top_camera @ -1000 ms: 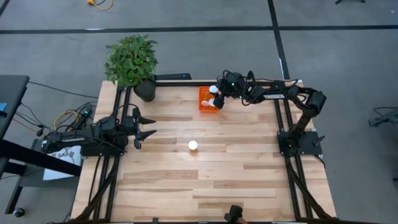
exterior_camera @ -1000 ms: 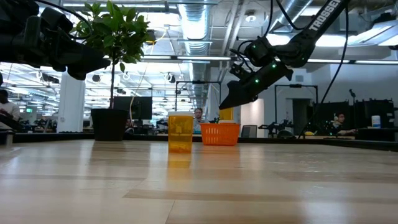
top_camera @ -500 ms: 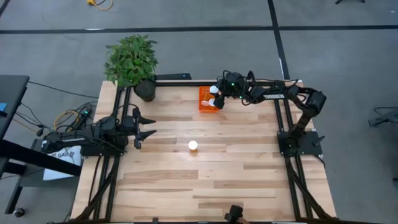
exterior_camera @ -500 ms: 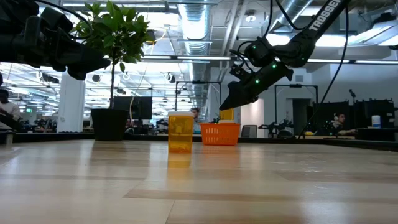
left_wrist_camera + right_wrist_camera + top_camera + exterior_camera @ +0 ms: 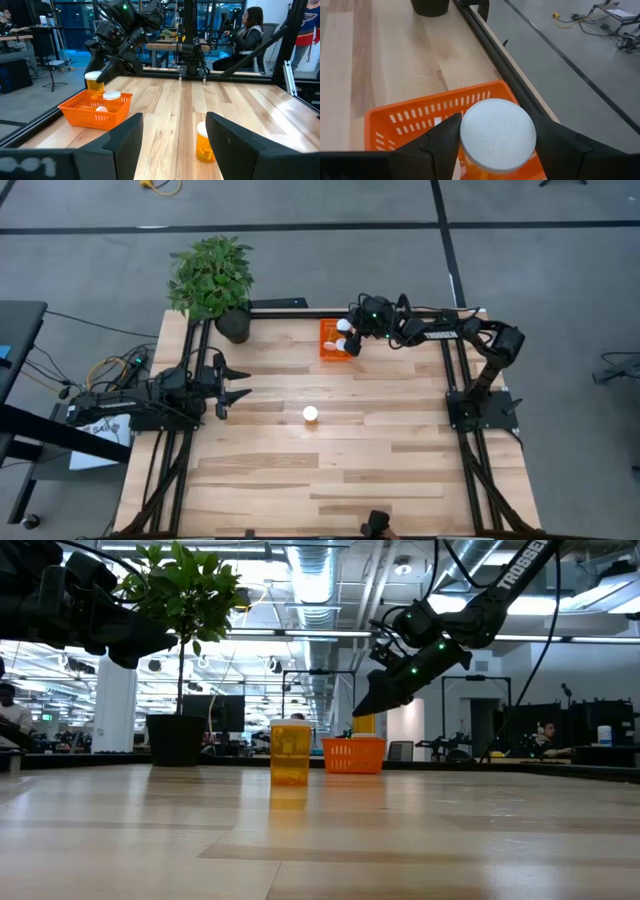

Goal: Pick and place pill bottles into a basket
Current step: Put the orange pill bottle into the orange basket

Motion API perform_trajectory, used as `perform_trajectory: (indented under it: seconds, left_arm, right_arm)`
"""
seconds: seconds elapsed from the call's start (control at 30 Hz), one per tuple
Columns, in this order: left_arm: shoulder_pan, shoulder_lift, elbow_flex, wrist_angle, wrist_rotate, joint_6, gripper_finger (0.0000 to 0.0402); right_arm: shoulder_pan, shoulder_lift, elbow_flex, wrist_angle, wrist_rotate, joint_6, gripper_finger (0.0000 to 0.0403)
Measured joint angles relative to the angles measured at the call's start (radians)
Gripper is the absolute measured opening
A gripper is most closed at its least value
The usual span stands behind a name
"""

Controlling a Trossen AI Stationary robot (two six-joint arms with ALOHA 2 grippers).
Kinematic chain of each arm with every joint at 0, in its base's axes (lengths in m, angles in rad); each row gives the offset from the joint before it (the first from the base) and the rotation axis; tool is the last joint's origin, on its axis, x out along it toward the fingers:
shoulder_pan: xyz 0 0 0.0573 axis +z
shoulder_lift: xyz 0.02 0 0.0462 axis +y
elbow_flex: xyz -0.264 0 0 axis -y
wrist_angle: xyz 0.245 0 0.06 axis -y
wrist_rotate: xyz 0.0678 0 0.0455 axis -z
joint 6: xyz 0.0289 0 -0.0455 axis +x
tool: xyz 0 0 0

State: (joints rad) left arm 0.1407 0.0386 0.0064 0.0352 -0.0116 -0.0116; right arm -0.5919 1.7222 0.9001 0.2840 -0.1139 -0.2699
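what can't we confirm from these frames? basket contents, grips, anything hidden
- Basket count: left wrist view shows two bottles inside; the right gripper covers part of it in the high view, the held bottle blocks the right wrist view.
- Basket interior: low view sees only its wall.
- Lone bottle: left wrist view partly hides it behind a finger.
- Left gripper: open, empty.

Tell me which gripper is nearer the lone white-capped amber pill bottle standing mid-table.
Left. The left gripper waits open well short of the lone pill bottle, pointing toward it. The right gripper holds another bottle over the orange plastic basket at the table's far edge.
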Motion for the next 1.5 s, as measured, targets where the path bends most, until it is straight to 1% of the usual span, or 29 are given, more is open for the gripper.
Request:
perform_trajectory:
  seconds: [0.23,0.57,0.8,1.0,1.07,1.23,1.33,1.5]
  left_arm:
    - [0.0,0.0,0.0,0.0,0.0,0.0,0.0209]
    - [0.0,0.0,0.0,0.0,0.0,0.0,0.0209]
    - [0.0,0.0,0.0,0.0,0.0,0.0,0.0209]
    - [0.0,0.0,0.0,0.0,0.0,0.0,0.0209]
    - [0.0,0.0,0.0,0.0,0.0,0.0,0.0209]
    - [0.0,0.0,0.0,0.0,0.0,0.0,0.0209]
    - [0.0,0.0,0.0,0.0,0.0,0.0,0.0209]
    - [0.0,0.0,0.0,0.0,0.0,0.0,0.0209]
  right_arm:
    - [-0.013,0.0,0.0,-0.027,-0.015,0.0,0.0224]
    - [-0.02,0.0,0.0,-0.022,-0.019,0.007,0.0247]
    - [-0.019,0.0,0.0,-0.014,-0.018,0.006,0.0249]
    - [-0.013,-0.015,0.0,0.006,0.017,-0.018,0.0249]
    - [-0.001,-0.03,0.002,0.018,0.018,-0.018,0.0249]
    - [0.069,-0.107,0.015,-0.018,0.015,-0.016,0.0249]
    - [0.123,-0.169,0.015,-0.087,0.011,0.006,0.0249]
    - [0.213,-0.264,0.015,-0.267,0.013,0.04,0.0249]
